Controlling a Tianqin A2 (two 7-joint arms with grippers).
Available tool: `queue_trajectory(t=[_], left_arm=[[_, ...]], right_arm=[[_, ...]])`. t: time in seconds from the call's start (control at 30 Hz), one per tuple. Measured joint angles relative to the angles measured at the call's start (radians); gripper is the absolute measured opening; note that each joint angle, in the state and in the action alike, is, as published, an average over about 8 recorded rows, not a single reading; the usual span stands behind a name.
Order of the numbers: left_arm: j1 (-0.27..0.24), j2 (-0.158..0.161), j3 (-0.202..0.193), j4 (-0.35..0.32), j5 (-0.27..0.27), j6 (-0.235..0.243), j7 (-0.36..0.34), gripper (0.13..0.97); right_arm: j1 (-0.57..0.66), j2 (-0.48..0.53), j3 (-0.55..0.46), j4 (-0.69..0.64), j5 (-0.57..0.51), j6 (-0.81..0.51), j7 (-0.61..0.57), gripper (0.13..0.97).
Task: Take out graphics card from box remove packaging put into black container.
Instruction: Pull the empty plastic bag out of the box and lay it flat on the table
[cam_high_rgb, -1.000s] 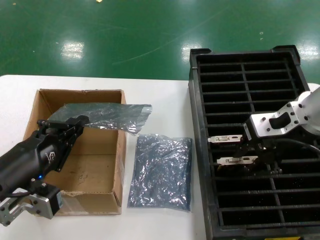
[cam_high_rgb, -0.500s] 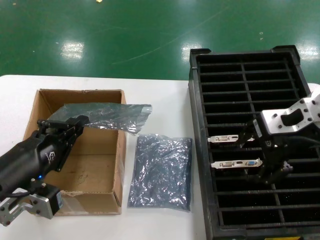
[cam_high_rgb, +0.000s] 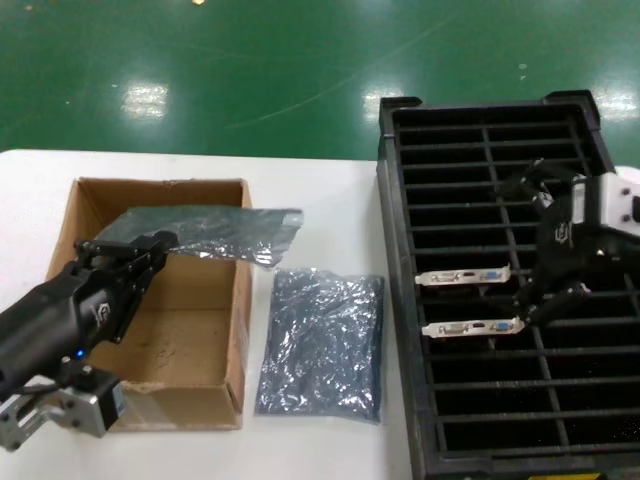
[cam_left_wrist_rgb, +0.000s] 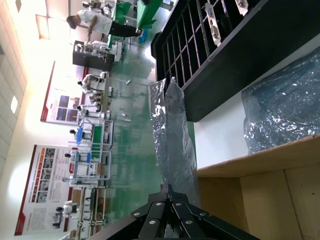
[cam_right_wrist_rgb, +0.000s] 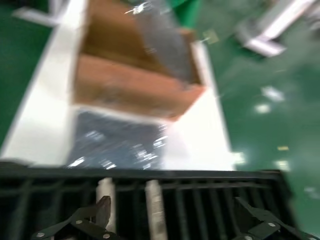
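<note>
While my left pincer (cam_high_rgb: 150, 245) stays raised at the near left of the desk (cam_high_rgb: 330, 200), it is clenched on one end of an antistatic bag (cam_high_rgb: 215, 232), holding it out level above the open cardboard box (cam_high_rgb: 160, 300). My judgement is that the bag is held up there so it stays clear of the work until it is discarded; whether it is empty I cannot tell. Just beside the box, toward the crate, a second crinkled bag (cam_high_rgb: 322, 342) lies flat on the desk, apart from both arms.

Farther right, the black container (cam_high_rgb: 400, 300) stands on the desk's right side. Two graphics cards (cam_high_rgb: 472, 326) sit on edge in its left column with an empty slot between them, silver brackets uppermost, the other (cam_high_rgb: 463, 277) two slots behind. The dividers keep each card upright and separate.

My right pincer (cam_high_rgb: 545, 240) hangs above the container's right column, released, fingers spread, touching neither card. I judge the placing of the nearer card complete, with that arm free for a next item.
</note>
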Motion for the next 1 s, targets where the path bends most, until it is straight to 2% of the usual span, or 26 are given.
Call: queue_trajectory(t=[0.17,0.27,0.4,0.5,0.57,0.63,0.8,0.9,1.0], left_arm=[[0.0,0.0,0.0,0.0,0.0,0.0,0.0,0.14],[-0.002,0.001,-0.001,-0.003,0.007,0.004,-0.015,0.14],[-0.017,0.021,-0.016,-0.019,0.052,0.041,-0.107,0.14],[-0.04,0.074,-0.054,-0.042,0.111,0.119,-0.232,0.14],[-0.062,0.13,-0.092,-0.056,0.148,0.194,-0.324,0.14],[-0.089,0.202,-0.135,-0.067,0.181,0.282,-0.417,0.14],[-0.174,0.414,-0.254,-0.062,0.285,0.514,-0.65,0.14],[-0.233,0.55,-0.329,-0.04,0.397,0.657,-0.794,0.14],[-0.295,0.676,-0.401,-0.016,0.541,0.804,-0.943,0.14]], right_arm=[[-0.157,0.013,0.137,0.018,0.062,0.186,-0.053,0.821],[-0.211,0.009,0.184,0.016,0.081,0.248,-0.083,0.875],[-0.227,0.007,0.199,0.015,0.087,0.266,-0.093,0.904],[-0.227,0.007,0.198,0.015,0.087,0.265,-0.093,0.932],[-0.227,0.007,0.198,0.015,0.087,0.265,-0.092,0.951],[-0.227,0.007,0.198,0.015,0.087,0.265,-0.092,0.953],[-0.227,0.007,0.198,0.015,0.087,0.265,-0.092,0.962],[-0.227,0.007,0.198,0.015,0.087,0.265,-0.092,0.966],[-0.227,0.007,0.198,0.015,0.087,0.265,-0.092,0.966]])
